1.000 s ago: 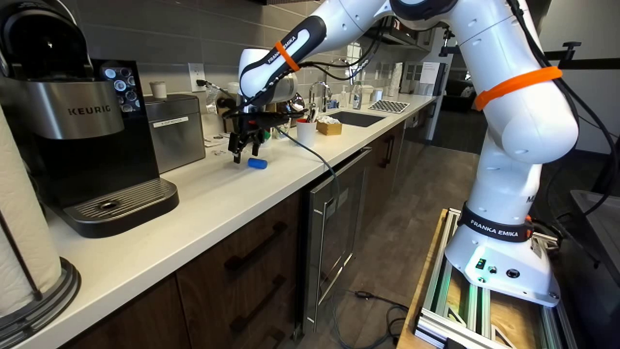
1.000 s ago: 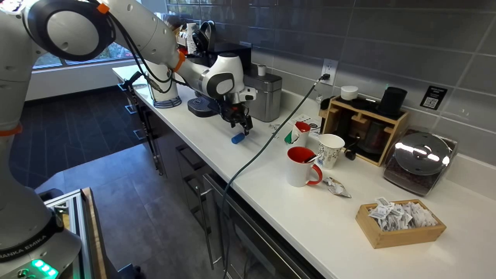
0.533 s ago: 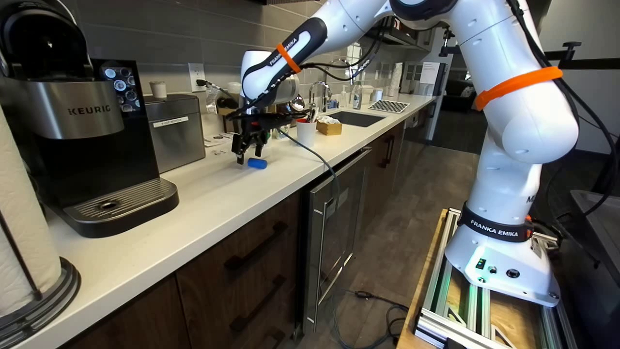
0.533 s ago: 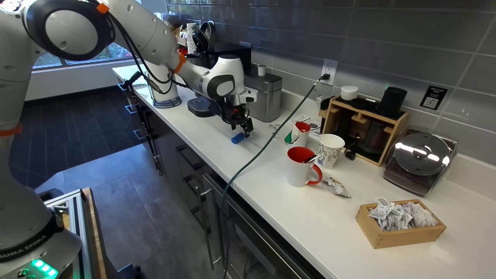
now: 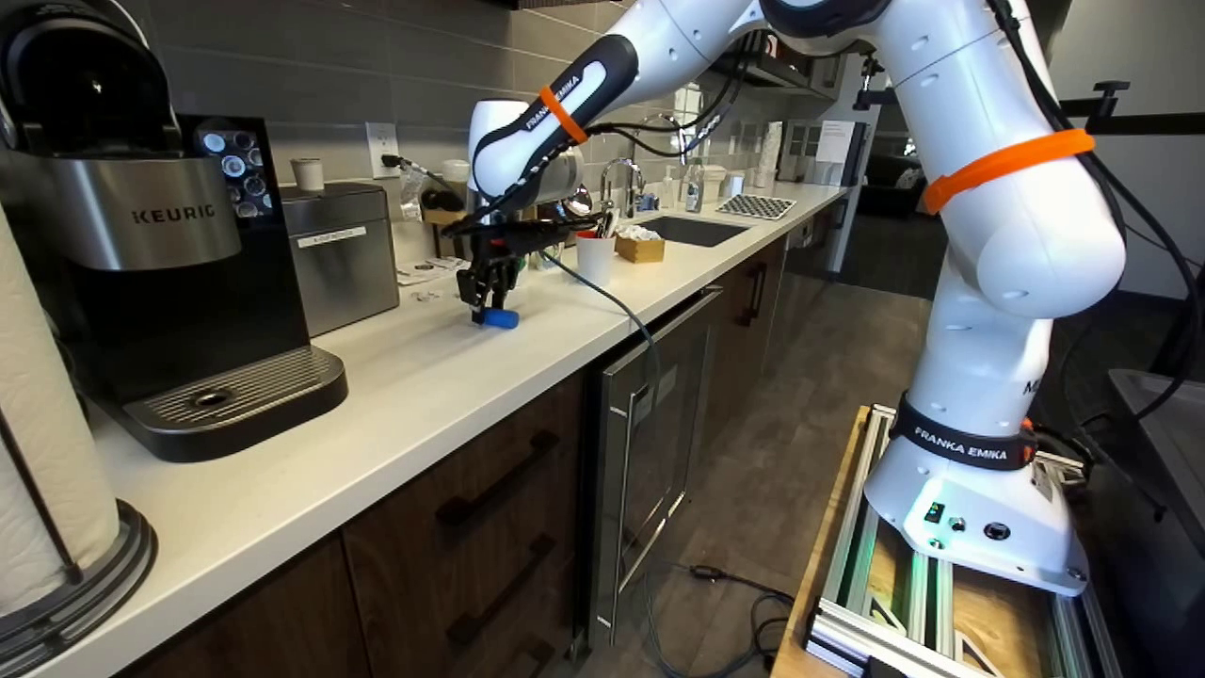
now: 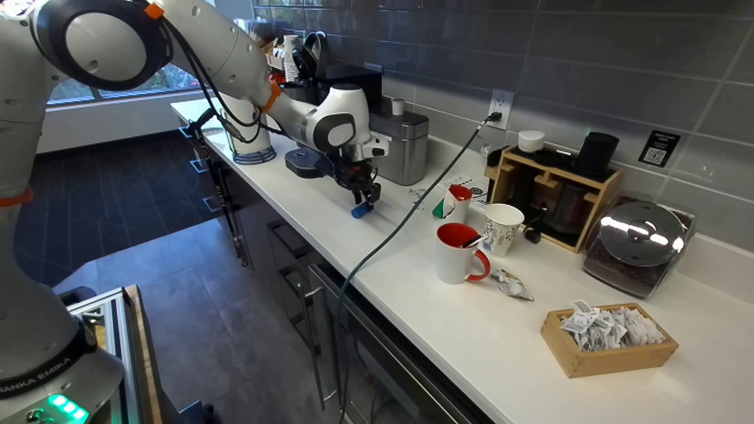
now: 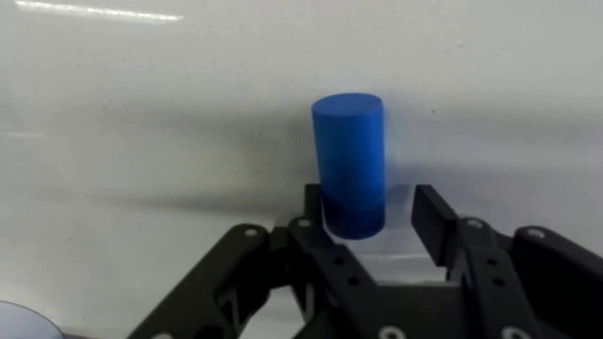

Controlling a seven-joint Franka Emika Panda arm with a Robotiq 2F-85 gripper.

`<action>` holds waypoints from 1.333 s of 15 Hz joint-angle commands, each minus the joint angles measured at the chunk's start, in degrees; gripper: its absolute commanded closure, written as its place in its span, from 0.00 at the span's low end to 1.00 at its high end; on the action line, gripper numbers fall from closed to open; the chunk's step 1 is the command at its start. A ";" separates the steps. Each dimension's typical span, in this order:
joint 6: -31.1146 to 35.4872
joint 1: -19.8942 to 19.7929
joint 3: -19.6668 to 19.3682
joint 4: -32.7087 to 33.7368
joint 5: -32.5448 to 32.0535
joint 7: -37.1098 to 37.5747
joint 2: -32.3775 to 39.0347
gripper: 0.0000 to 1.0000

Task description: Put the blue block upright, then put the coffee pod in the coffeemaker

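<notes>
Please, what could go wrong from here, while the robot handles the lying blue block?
The tool straddles the blue block unevenly, with a clear gap on one side only, so closing might push or roll it.
The tool reaches only one end, so the block might tilt or slip when lifted.

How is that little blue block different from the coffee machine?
Colour: the block is plain blue; the coffee machine is mostly black and silver.
Size: the block is tiny; the coffee machine is far bigger.
Pose: the block lies on its side; the coffee machine stands upright.
Both rest on the white counter.
</notes>
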 commanded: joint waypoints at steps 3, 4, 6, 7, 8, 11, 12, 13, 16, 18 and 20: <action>2.81 2.96 -2.80 -2.21 -4.72 5.63 -2.03 0.92; 5.54 3.77 -3.61 -2.56 -6.04 7.53 -2.21 0.92; 13.77 5.59 -5.58 -3.38 -8.38 12.04 -2.13 0.92; 17.29 6.84 -7.07 -3.63 -9.68 14.50 -2.00 0.92; 20.91 8.71 -9.36 -3.98 -11.42 17.68 -1.80 0.92; 28.13 11.46 -12.84 -3.93 -11.62 21.24 -0.32 0.92; 30.01 12.58 -14.06 -3.56 -11.42 21.88 0.35 0.92; 31.51 13.42 -15.00 -2.79 -12.19 22.95 1.17 0.92; 36.99 17.14 -19.66 -1.96 -12.09 25.41 3.30 0.92; 40.68 18.71 -21.71 -2.19 -11.13 26.09 4.90 0.92; 46.14 18.69 -21.09 -3.74 -10.39 25.77 5.76 0.92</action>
